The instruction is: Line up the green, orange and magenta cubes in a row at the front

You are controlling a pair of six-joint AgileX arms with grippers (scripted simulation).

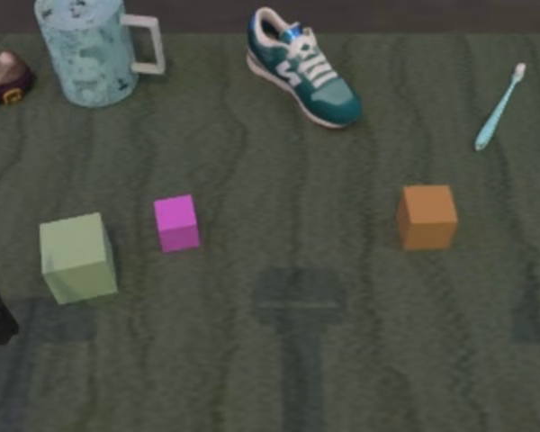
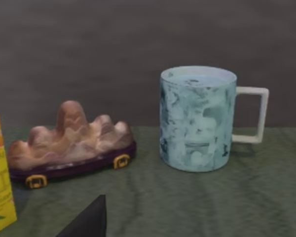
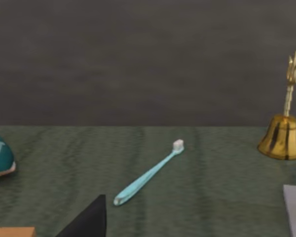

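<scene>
Nothing lined up yet: green cube (image 1: 77, 258) and orange cube (image 1: 427, 216) well apart either side of magenta cube (image 1: 176, 223); jaws' state cannot tell.

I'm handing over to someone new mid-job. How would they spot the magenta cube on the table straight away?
Start at the light blue mug at the back left of the table in the top view, then come forward to the two cubes below it. The magenta cube is the right-hand one, beside but apart from the green cube. It is clearly smaller and brighter pink; the orange cube sits far right.
</scene>
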